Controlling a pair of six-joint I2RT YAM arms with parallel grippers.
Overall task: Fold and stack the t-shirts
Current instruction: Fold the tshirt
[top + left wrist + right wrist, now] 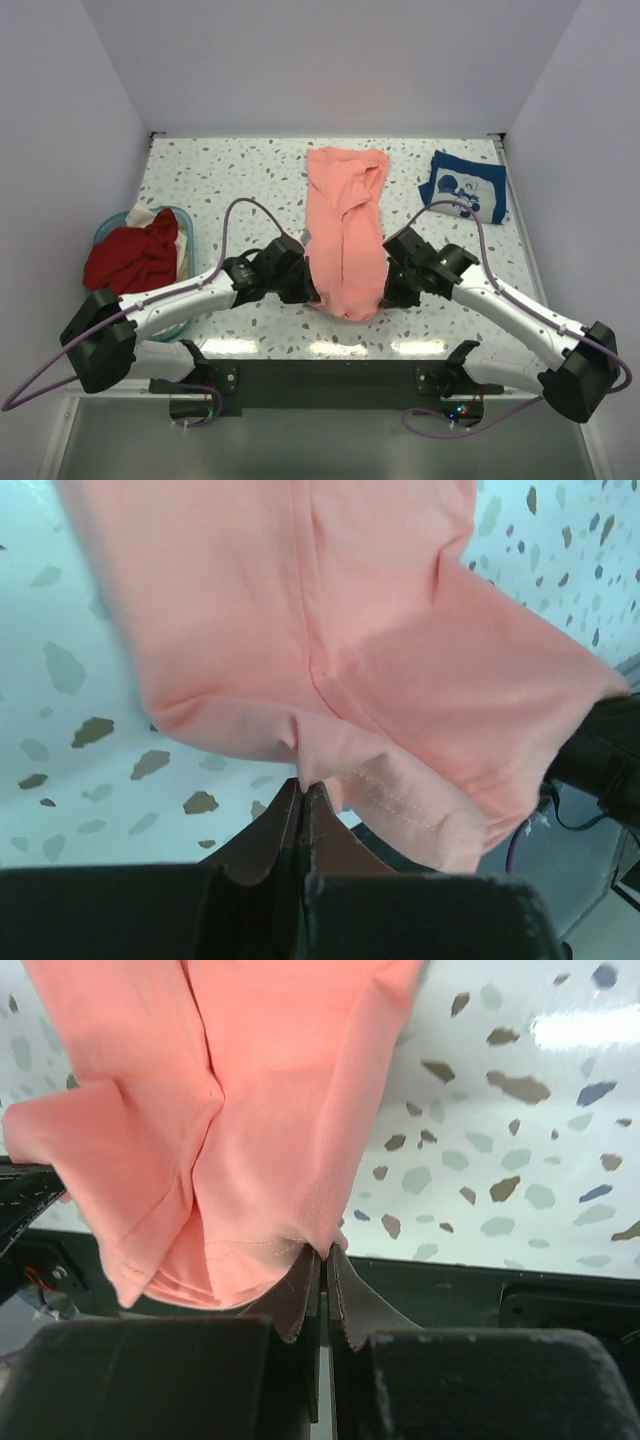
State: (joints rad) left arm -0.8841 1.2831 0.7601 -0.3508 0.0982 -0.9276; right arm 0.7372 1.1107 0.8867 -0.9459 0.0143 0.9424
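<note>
Left gripper [303, 790] and right gripper [322, 1255] are each clamped tight on a near hem corner of the salmon-pink t-shirt [345, 230], one per side, likely to lift the hem for a fold. It lies lengthwise mid-table [230, 180]. Left, one teal basket [186, 222] holds the dark red t-shirt [130, 258] and cream t-shirt [150, 215]. Far right, the navy t-shirt [465, 185] looks folded. Four shirts, two grippers.

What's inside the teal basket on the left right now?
The basket holds a dark red t-shirt heaped on top, with cream cloth showing behind it. Anything beneath them is covered.
</note>
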